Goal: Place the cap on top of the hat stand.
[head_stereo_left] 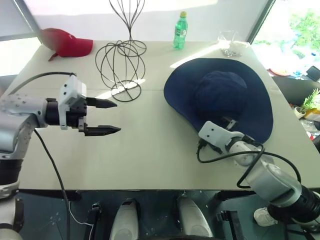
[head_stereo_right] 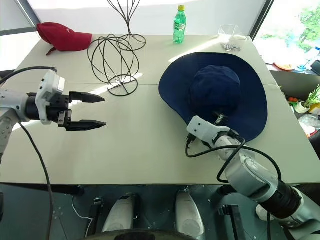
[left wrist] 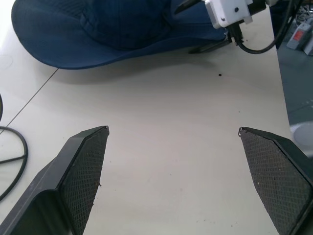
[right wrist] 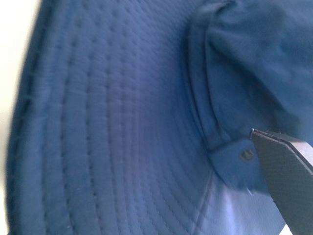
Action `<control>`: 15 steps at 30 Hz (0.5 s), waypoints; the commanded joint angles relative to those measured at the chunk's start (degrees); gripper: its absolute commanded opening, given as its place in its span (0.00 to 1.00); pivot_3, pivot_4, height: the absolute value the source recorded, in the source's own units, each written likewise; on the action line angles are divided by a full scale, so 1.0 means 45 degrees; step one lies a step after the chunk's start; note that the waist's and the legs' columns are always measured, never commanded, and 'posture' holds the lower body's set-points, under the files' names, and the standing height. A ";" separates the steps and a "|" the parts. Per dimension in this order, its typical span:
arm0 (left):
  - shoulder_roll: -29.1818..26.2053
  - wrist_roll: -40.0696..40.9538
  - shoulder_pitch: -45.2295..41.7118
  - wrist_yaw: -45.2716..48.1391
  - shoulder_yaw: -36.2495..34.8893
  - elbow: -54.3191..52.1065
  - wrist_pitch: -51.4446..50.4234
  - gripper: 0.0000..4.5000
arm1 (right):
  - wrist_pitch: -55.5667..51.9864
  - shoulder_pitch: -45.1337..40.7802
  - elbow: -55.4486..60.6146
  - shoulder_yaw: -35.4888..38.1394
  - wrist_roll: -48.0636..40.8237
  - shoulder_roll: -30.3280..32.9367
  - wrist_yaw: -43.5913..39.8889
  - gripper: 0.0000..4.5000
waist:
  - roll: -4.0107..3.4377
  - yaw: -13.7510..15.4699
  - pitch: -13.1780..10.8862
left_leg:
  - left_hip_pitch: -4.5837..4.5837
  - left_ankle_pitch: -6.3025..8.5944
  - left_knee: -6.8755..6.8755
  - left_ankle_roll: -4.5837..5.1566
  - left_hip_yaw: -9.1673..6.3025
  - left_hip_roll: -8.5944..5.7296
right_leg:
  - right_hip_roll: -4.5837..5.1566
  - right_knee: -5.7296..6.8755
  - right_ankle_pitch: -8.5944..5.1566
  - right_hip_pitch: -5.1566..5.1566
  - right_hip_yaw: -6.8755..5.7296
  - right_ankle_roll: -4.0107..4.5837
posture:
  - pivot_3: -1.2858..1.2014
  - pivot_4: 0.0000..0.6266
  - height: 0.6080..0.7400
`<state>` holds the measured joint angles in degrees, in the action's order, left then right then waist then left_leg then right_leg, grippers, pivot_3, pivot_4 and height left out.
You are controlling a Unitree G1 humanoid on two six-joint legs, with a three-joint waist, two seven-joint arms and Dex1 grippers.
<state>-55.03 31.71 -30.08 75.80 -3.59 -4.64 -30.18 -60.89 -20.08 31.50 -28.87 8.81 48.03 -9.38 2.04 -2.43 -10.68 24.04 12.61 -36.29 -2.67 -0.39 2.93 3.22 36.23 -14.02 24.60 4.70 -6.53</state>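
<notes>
Fingers of my left gripper (head_stereo_left: pixel 102 117) hang parted, empty, beside the hat stand (head_stereo_left: pixel 120 66). Rightward, the cap (head_stereo_left: pixel 220 95) lies flat on the table (head_stereo_left: pixel 150 150); my right gripper (head_stereo_right: pixel 220 120), spread wide, nears its brim. Approach step; next, pinch fabric.

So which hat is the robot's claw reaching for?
The big blue hat. The right claw is at its brim; the red cap sits far off.

You can't see one of the right end effector's (head_stereo_left: pixel 231 123) fingertips; the cap (head_stereo_left: pixel 220 95) brim hides it. The tall stand (head_stereo_left: pixel 127 15) is cut off at the top edge. The glass's (head_stereo_left: pixel 231 42) contents are too small to tell.
</notes>
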 commanded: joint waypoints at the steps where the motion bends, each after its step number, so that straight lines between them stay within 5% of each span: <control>1: 0.0119 -0.0129 -0.0436 -0.0026 -0.0078 0.0070 0.0324 0.99 | 0.0403 -0.0008 -0.0633 0.0372 0.0516 -0.0808 0.0166 0.99 | 0.0009 -0.0052 0.0005 | -0.0002 0.0000 0.0000 0.0000 -0.0003 0.0004 | -0.0009 0.0002 0.0001 0.0000 0.0001 -0.0001 | 0.52 0.24 0.99; 8: 0.0305 -0.0017 -0.0394 -0.0095 -0.0182 -0.0081 0.0263 0.99 | 0.2092 0.0348 -0.2611 0.0034 0.2021 -0.1304 0.0310 0.99 | 0.0055 -0.0019 0.0035 | -0.0007 0.0000 -0.0009 0.0001 -0.0004 0.0005 | -0.0010 0.0006 0.0001 -0.0012 0.0002 -0.0001 | 0.52 0.24 0.99; 11: 0.0336 0.0031 -0.0268 -0.0158 -0.0233 -0.0228 0.0248 1.00 | 0.2769 0.0693 -0.3075 0.0140 0.2332 -0.1558 0.0143 0.81 | 0.0092 -0.0007 0.0057 | -0.0019 0.0000 -0.0015 0.0000 -0.0004 0.0004 | -0.0010 0.0006 0.0001 -0.0031 0.0002 -0.0001 | 0.52 0.24 0.99; 15: 0.0285 0.0108 -0.0150 -0.0159 -0.0323 -0.0321 0.0217 1.00 | 0.3195 0.1075 -0.3169 0.0465 0.2653 -0.1776 -0.0177 0.37 | 0.0094 0.0020 0.0059 | -0.0022 0.0000 -0.0024 0.0000 -0.0006 0.0004 | -0.0010 0.0006 0.0001 -0.0043 0.0004 0.0000 | 0.52 0.24 0.99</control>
<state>-53.43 31.48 -30.88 75.11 -3.16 -4.74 -29.50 -46.19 -16.28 19.41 -28.16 19.86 39.90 -9.36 2.46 -2.34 -10.42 23.95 12.61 -36.40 -2.66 -0.42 2.95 3.18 36.25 -14.02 24.41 4.72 -6.52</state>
